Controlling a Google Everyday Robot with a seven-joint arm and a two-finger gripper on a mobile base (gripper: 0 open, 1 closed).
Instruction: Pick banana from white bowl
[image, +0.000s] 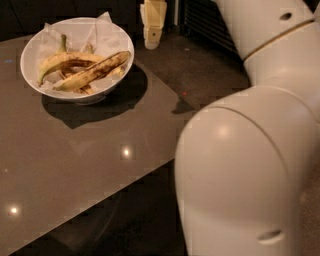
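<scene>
The white bowl (31, 47), lined with crinkled white paper, stands at the far left of the grey table. The banana (95, 71), long, nearly straight and streaked dark brown, lies across the bowl's front. A shorter curved yellow banana (56, 62) with a green stem lies behind it. My gripper (152, 24), cream-coloured, hangs at the top of the view. It is just right of the bowl's rim, beyond the table's far edge, and apart from the bowl.
My arm's large white segments (250, 165) fill the right side of the view. The grey table (85, 165) reflects ceiling lights; its corner lies at centre right. Dark floor (200, 70) runs behind it, with a dark slatted fixture (205, 22) at the top.
</scene>
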